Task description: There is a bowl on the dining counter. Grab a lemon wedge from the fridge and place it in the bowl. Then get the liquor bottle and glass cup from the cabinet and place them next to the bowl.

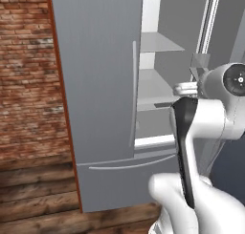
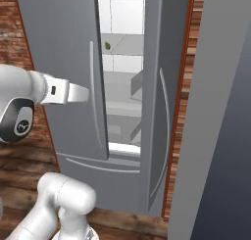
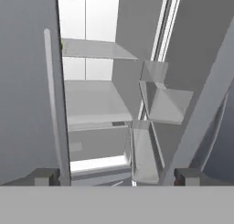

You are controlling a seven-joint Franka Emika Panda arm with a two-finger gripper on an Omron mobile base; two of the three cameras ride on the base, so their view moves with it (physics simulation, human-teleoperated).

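Your left fridge [image 2: 63, 72] door's shut, right door swung open. Lemon wedge [image 2: 107, 46] sits on an upper shelf at 12 o'clock from the gap. Gripper [image 3: 116, 176] faces the shelves, fingers [image 3: 44, 176] spread wide, holding nothing.

The arm [image 1: 206, 132] is glossy white, built of rounded, bulbous links; a long black strip [image 1: 184, 147] runs down one link at about five o'clock in the left base view; a round dark joint cap [image 1: 236, 78] with a pale centre sits at three o'clock; in the right base view a dark grey cap [image 2: 17, 120] bears a small white mark at nine o'clock; two small dark grey finger tips [image 3: 45, 176] are blocky and square-edged.
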